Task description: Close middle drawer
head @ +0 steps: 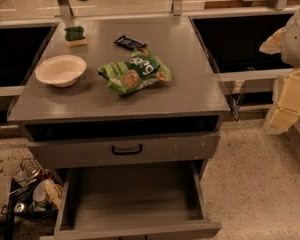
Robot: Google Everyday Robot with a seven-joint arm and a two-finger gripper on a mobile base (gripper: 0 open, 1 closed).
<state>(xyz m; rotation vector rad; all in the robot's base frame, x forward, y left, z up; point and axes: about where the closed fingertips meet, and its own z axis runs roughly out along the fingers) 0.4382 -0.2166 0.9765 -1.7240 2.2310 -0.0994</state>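
Observation:
The middle drawer (132, 196) is pulled far out of the grey cabinet, low in the camera view. It is wide, shallow and empty inside. Its low front panel (140, 231) is cut by the bottom edge, so its handle is hidden. The drawer above it (125, 150) is pushed in and has a black bar handle. My gripper (286, 104) shows as pale cream parts at the right edge, level with the cabinet top and well to the right of the open drawer, touching nothing.
On the cabinet top (190, 84) lie a white bowl (61, 70), a green snack bag (135, 72), a dark snack bar (130, 42) and a green sponge (75, 35). A wire basket of clutter (30, 191) sits on the floor at the left of the drawer.

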